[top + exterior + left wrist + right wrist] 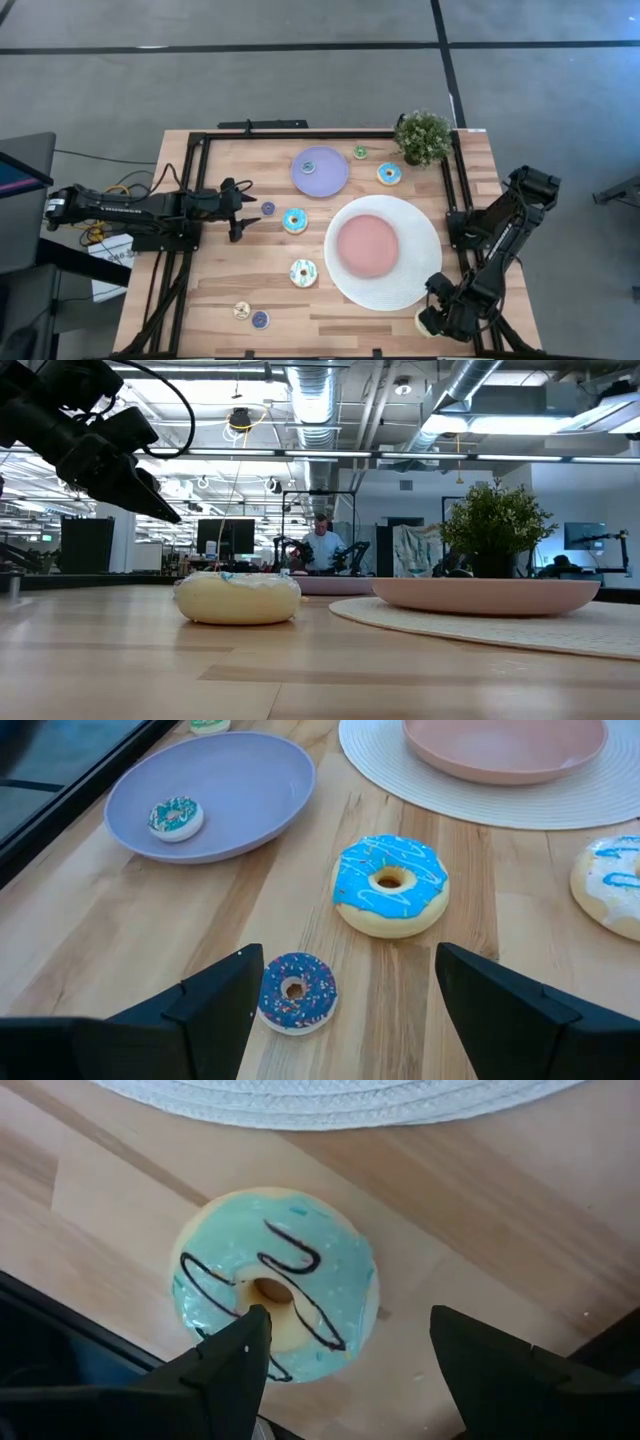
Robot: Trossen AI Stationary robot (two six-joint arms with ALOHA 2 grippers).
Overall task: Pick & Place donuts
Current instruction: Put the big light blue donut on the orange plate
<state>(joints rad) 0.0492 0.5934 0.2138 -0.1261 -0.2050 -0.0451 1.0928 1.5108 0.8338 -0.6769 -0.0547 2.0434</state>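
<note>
The right tool [345, 1345] hangs with fingers spread over a striped mint donut [275, 1283] at the lower right of the table [200, 300] — apparently lined up for a grasp. Mid-left, the left tool [340, 995] gapes empty before a small blue donut [297, 991].

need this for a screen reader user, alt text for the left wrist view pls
The left hand, open, hovers over a wooden table above a small dark blue sprinkled donut and a larger blue-iced donut. Beyond, a lavender plate holds a tiny teal donut.
</note>
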